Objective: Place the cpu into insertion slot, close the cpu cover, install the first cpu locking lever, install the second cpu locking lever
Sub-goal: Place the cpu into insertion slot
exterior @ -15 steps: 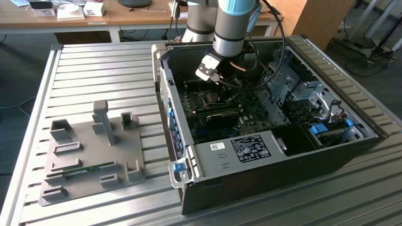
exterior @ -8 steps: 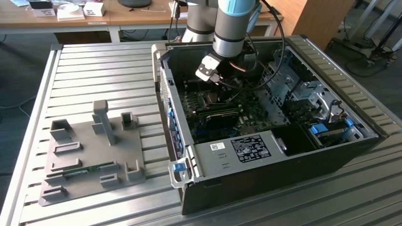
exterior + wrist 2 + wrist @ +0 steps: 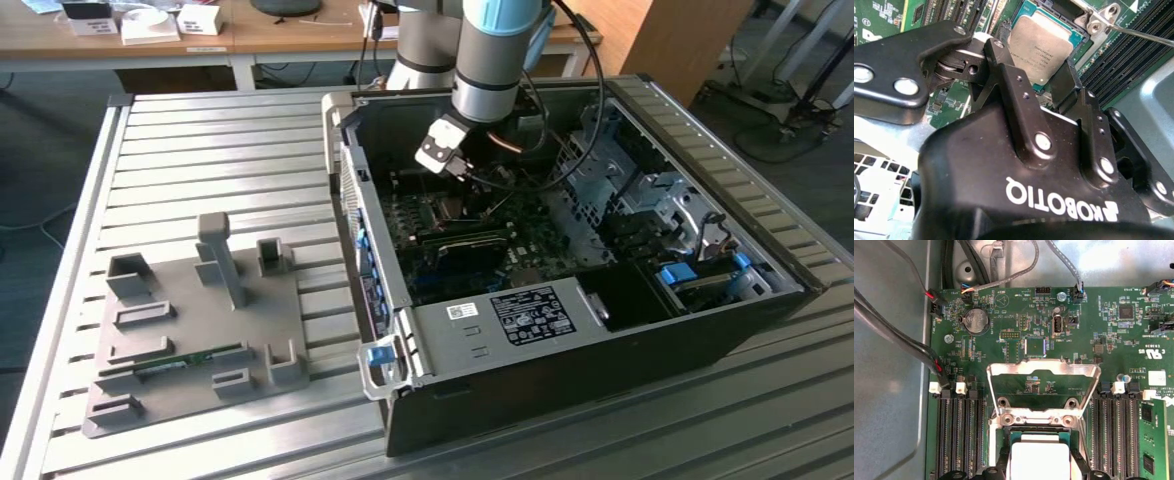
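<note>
Silver-grey cpu [image 3: 1041, 47], green mobo [image 3: 1089, 325], silvery cpu cover [image 3: 1044, 368]

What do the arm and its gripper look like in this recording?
The arm is a silver-grey tube with a light-blue joint cap; a black cable loops beside it. The gripper is matte black, jointed links with silver screw heads and white lettering.

Second wrist view: the tool [image 3: 1031, 67] body covers the near edge of the cpu [image 3: 1041, 40]. Whether the two touch cannot be made out, and the print on the chip lid is too blurred to read. A thin metal rod [image 3: 1144, 34], possibly a locking lever, runs off the picture's edge.

First wrist view: the cpu is washed out to white and cut by the picture's edge.

Exterior view: the arm [image 3: 487, 60] blocks the socket area and is itself cut off above. The cpu cover is too small to tell there.
</note>
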Tool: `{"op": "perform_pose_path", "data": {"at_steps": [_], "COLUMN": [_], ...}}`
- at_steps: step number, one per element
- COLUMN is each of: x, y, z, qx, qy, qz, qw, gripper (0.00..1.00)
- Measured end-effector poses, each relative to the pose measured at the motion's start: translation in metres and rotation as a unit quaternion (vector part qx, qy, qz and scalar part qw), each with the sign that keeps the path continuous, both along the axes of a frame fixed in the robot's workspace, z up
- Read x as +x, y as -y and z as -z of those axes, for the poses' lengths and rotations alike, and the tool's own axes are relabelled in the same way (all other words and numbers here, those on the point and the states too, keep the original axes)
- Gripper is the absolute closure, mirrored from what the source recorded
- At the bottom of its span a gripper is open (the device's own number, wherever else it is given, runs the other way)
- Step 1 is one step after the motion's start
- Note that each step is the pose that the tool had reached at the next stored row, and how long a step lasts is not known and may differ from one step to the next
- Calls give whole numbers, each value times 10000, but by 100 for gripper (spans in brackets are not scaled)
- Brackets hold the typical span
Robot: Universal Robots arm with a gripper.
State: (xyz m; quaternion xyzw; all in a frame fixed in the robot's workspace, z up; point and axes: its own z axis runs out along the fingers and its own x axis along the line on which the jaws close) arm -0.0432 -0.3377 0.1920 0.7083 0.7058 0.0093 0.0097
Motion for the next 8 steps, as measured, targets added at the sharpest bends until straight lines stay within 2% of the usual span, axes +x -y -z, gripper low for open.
{"op": "perform_pose_path", "data": {"at_steps": [8], "x": [0], "y": [-1], "z": [2], "qx": [2], "qy": [2], "qz": [0], "qw": [10000], "gripper": [46]}}
